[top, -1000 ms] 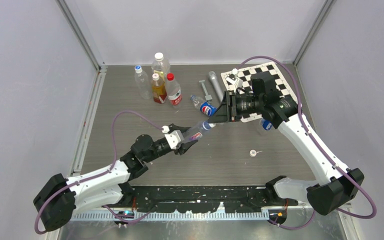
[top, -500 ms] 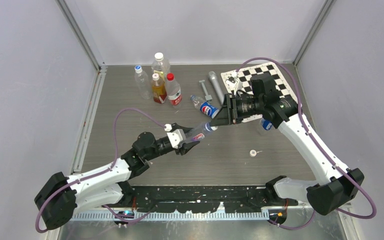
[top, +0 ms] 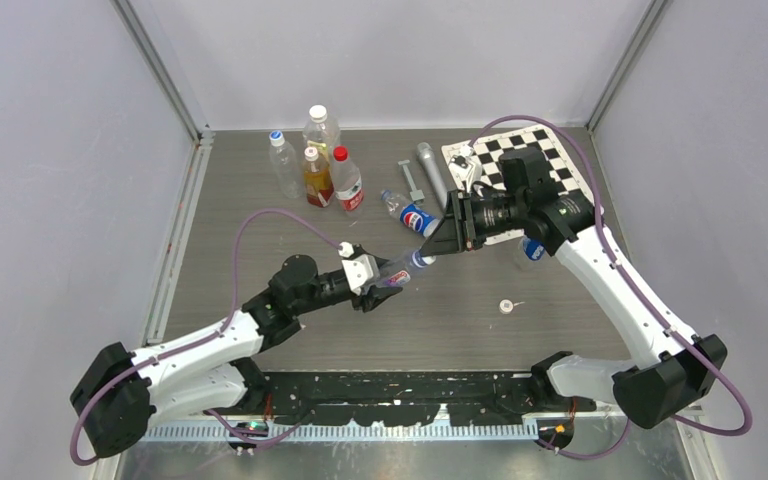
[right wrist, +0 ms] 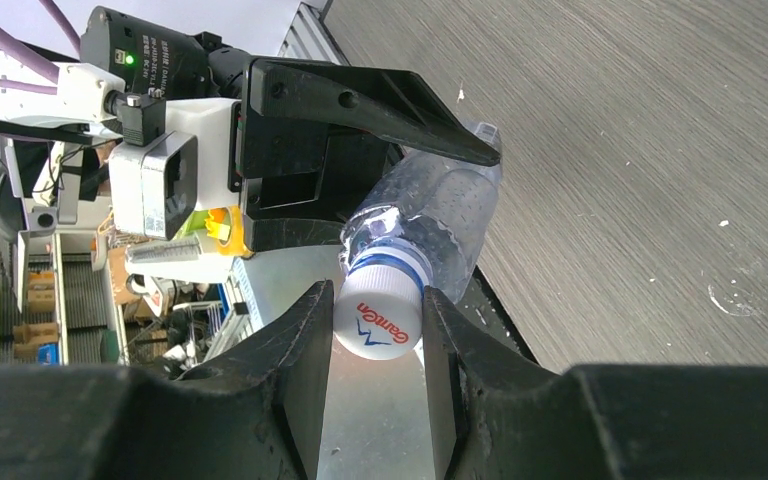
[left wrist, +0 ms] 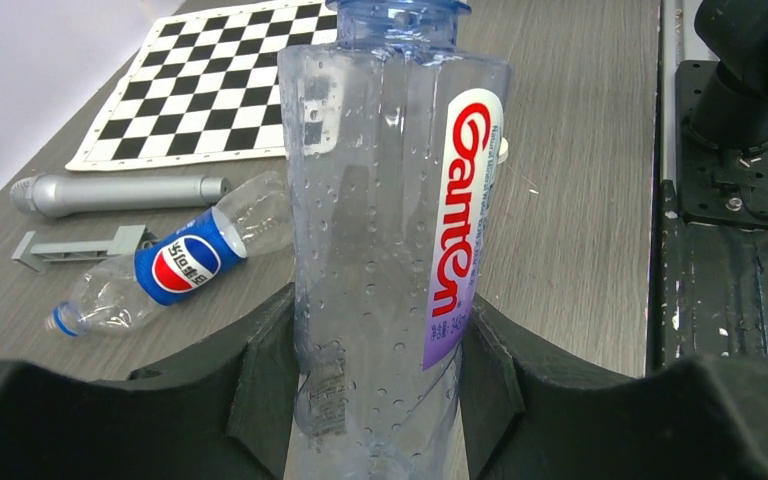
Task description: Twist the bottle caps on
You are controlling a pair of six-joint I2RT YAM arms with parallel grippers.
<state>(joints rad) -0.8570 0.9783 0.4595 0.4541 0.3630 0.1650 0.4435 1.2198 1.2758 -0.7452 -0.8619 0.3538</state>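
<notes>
Risk: cross-threading if cap [right wrist: 378,322], pinched between right fingers [right wrist: 295,385], is turned off-axis; bottle [left wrist: 385,250], clamped between left fingers [left wrist: 260,390], could be twisted loose.

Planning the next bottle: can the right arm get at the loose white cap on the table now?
Likely not yet. The loose cap lies in the open, but the right gripper is shut on the Ganten cap, on the left gripper's bottle.
</notes>
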